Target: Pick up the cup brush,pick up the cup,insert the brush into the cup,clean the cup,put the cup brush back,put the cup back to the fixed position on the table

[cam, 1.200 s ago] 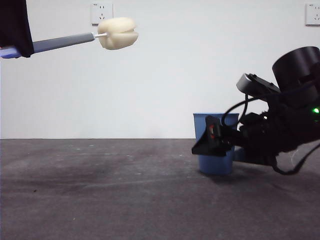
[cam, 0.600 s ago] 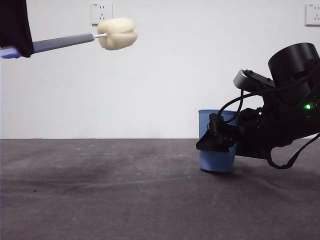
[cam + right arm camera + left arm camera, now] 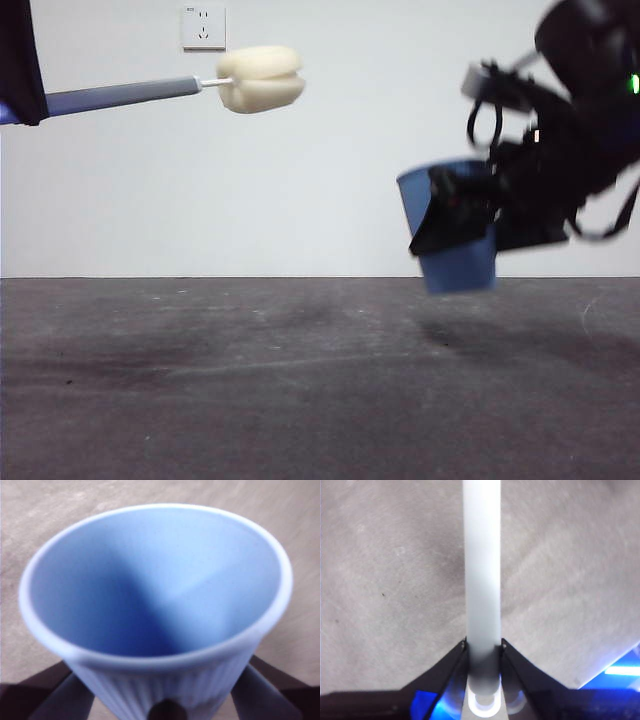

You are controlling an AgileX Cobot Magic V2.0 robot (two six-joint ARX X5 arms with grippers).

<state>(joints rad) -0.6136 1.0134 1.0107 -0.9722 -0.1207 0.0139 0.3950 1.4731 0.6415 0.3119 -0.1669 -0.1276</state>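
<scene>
Right gripper [image 3: 455, 215] enters from the upper right of the front view, arm angled down and leftward, jaws pinching the cup [image 3: 452, 230] by its ribbed wall. Cup is clear of the worktop [image 3: 300, 380], tilted with its mouth leaning toward the left; its shadow lies on the surface below. Right wrist view: open cup mouth [image 3: 155, 580] fills the frame, a jaw on each side of the wall. Left gripper [image 3: 483, 652] sits at the upper left edge of the front view, clamped on the grey handle of the brush [image 3: 180, 88]. Brush lies near level, high up, sponge head [image 3: 262, 78] pointing right. Wide open gap between sponge and cup rim; worktop beneath both is bare.
</scene>
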